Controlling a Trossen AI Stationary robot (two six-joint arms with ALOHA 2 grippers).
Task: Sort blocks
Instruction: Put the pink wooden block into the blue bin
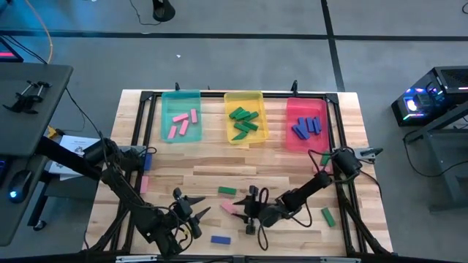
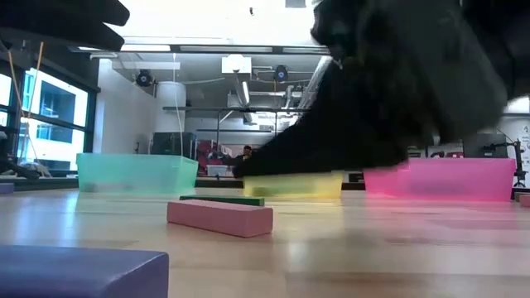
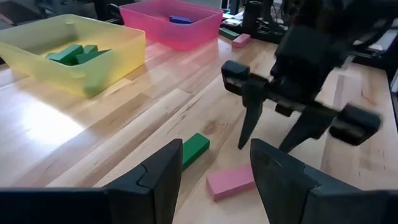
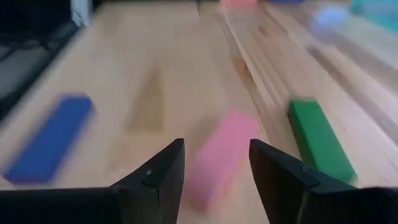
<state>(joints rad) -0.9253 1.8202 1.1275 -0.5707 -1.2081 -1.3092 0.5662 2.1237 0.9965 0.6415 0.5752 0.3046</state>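
A pink block lies flat on the table between my two grippers, with a green block just beyond it and a blue block nearer the front edge. My right gripper hovers open right by the pink block, its fingers slanting down toward it and standing apart from it in the left wrist view. My left gripper is open, left of the pink block, aimed at it and at the right gripper. The low view shows the pink block and the blue block.
Three trays stand along the far edge: a teal tray with pink blocks, a yellow tray with green ones, and a red tray with blue ones. More blocks lie loose: a green one on the right, a pink one on the left.
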